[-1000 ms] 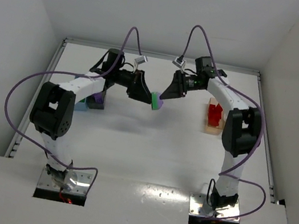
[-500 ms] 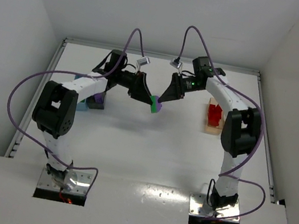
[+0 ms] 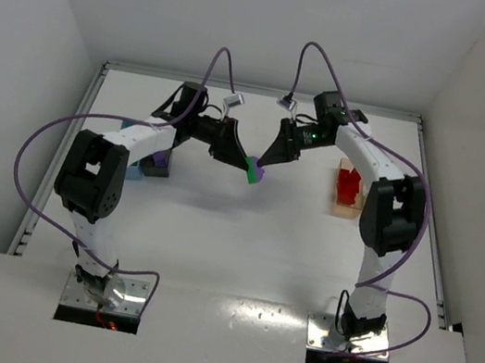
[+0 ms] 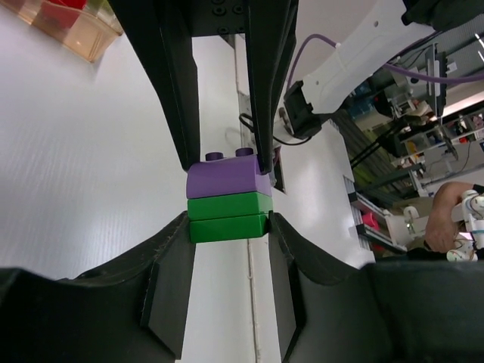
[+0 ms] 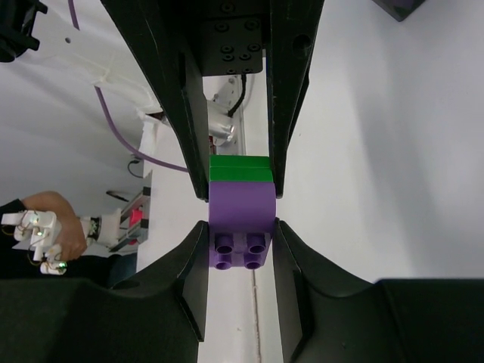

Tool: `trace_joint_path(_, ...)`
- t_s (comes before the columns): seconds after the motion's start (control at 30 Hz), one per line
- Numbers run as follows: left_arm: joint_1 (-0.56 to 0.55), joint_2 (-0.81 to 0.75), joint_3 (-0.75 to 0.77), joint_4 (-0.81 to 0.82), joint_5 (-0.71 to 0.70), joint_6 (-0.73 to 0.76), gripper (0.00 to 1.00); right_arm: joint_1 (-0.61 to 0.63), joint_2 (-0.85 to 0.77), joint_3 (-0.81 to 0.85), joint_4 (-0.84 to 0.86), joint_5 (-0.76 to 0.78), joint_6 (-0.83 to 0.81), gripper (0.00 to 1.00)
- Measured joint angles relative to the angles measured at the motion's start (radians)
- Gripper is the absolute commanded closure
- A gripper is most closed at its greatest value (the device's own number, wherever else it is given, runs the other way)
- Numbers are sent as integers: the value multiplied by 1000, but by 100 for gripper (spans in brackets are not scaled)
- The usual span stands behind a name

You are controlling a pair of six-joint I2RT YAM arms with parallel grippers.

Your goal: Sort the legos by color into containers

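Green brick (image 4: 227, 206) in left tool (image 4: 228, 231), purple brick (image 5: 240, 204) in right tool (image 5: 240, 242), facing tip-to-tip.

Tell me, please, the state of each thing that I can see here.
left gripper, shut on green legos
right gripper, shut on purple lego
green legos, stacked, joined to purple lego, held in the air
purple lego, not yet pulled off
peach-orange bin, upright, holding red legos
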Motion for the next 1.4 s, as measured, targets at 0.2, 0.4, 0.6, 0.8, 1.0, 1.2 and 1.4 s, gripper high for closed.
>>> trace_joint_path(0.2, -5, -1, -9, 14, -19, 9, 72, -18, -27, -25, 8, 14, -1, 98)
trace_joint_path(0.4, 5, -6, -53, -27, 3, 36, 74, -110, -35, -27, 15, 32, 0, 98)
trace_joint_path(0.6, 12, -10, -58, -64, 2, 66, 74, -160, -37, -27, 10, 40, -9, 98)
trace_joint_path(0.8, 130, -124, -62, -225, -174, 203, 74, -151, -48, -35, -4, 42, -27, 98)
trace_joint_path(1.0, 282, -454, -126, -294, -714, 304, 74, -140, -53, -45, 2, 58, -33, 98)
trace_joint_path(1.2, 356, -522, -145, -311, -1041, 350, 74, -128, -53, -51, 43, 58, -9, 98)
trace_joint_path(1.4, 457, -411, -180, -362, -1207, 342, 74, -116, -53, -59, 61, 66, 6, 98)
